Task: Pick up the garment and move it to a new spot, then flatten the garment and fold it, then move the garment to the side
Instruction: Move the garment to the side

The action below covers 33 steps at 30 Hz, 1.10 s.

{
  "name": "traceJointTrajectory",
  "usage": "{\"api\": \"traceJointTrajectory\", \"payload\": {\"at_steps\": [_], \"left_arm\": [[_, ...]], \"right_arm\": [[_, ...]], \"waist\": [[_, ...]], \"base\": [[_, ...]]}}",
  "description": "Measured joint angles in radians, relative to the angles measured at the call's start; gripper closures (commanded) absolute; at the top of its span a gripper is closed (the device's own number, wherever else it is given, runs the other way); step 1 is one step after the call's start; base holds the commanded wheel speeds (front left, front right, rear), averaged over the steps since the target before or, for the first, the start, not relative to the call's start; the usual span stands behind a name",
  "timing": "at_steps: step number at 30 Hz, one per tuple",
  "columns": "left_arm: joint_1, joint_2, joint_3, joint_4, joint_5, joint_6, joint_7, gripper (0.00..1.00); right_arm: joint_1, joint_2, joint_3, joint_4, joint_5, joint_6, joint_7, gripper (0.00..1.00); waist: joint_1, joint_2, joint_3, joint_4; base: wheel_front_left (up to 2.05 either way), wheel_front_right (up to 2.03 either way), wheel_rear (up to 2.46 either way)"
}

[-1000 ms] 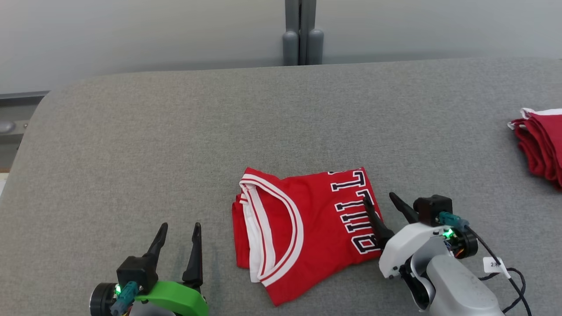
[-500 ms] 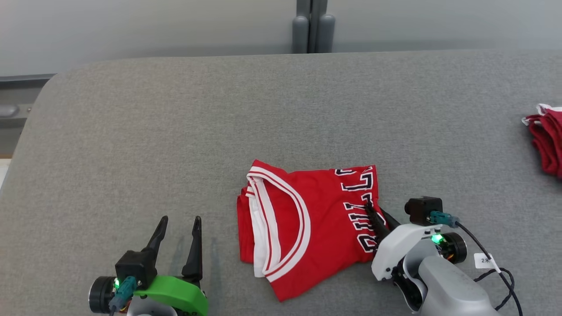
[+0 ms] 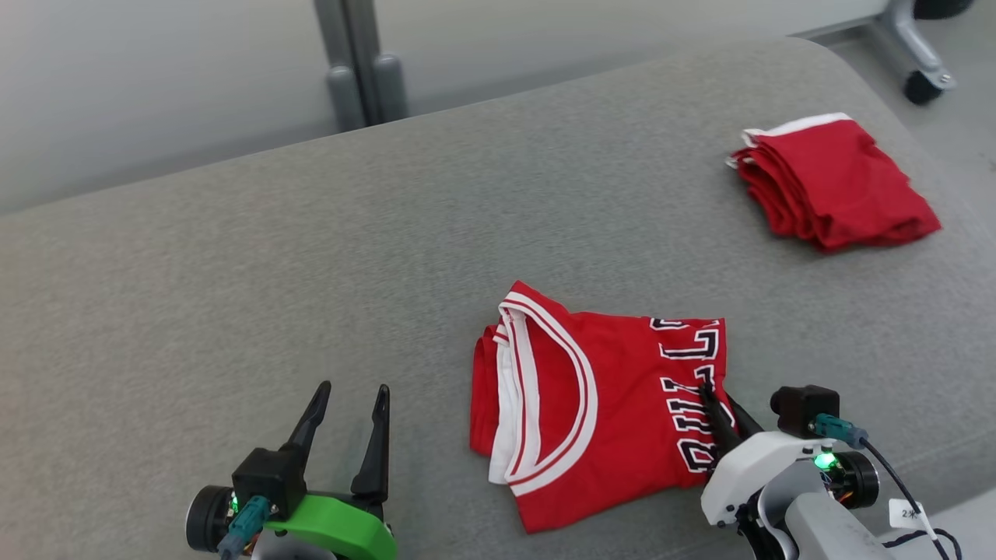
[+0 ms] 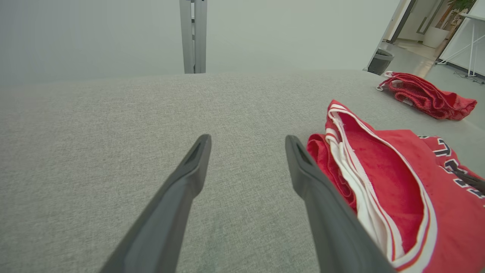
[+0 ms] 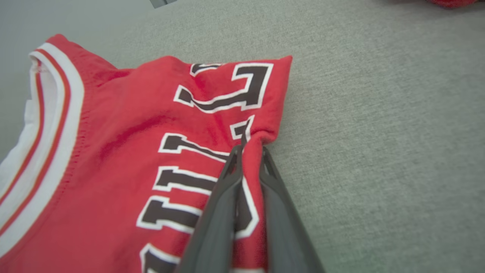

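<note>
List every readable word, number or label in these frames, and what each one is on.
"BULL": black, white-edged letters running sideways on the red jersey; a further letter is cut off at the fold.
"2...": on the small white tag at the lower right of the head view; the rest is too small to read.
No text is visible on the folded red pile.

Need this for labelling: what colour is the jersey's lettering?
Black lettering, outlined white; clearest in right wrist view.

It looked like an office or lab: a plain grey partition (image 4: 94,34), a metal post (image 4: 193,38), a castor-footed stand (image 3: 918,58), and a waste bin (image 4: 380,61) by an open corridor.
</note>
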State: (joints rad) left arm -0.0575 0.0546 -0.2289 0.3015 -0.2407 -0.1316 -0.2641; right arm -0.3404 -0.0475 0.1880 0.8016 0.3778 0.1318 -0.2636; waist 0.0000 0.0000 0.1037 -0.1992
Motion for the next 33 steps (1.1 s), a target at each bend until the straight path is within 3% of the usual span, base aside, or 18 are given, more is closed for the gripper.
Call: {"api": "traceJointTrajectory", "payload": {"at_steps": [10,16,25,29,33], "left_arm": [[0.005,-0.002,-0.019,-0.01,-0.002,0.0,0.0,0.0],[0.0,0.014,-0.032,-0.019,-0.002,0.0,0.0,0.0],[-0.06,0.097,-0.049,-0.058,-0.03,0.0,0.0,0.0],[-0.095,0.13,-0.079,-0.068,-0.045,0.0,0.0,0.0],[-0.129,0.155,-0.104,-0.075,-0.059,0.0,0.0,0.0]], "right_arm": [[0.027,-0.003,-0.082,-0.089,-0.066,0.0,0.0,1.0],[-0.077,-0.003,-0.086,-0.123,-0.147,0.0,0.0,1.0],[-0.493,-0.027,-0.141,-0.122,-0.329,0.0,0.061,1.0],[-0.641,-0.056,-0.246,-0.081,-0.451,0.0,0.113,1.0],[-0.707,-0.105,-0.414,-0.055,-0.598,0.0,0.178,1.0]], "waist": [[0.0,0.0,0.004,-0.221],[0.0,0.0,0.033,-0.284],[0.0,0.0,0.12,-0.269],[0.0,0.0,0.172,-0.23],[0.0,0.0,0.219,-0.174]], "base": [[0.0,0.0,0.0],[0.0,0.0,0.0],[0.0,0.0,0.0],[0.0,0.0,0.0],[0.0,0.0,0.0]]}}
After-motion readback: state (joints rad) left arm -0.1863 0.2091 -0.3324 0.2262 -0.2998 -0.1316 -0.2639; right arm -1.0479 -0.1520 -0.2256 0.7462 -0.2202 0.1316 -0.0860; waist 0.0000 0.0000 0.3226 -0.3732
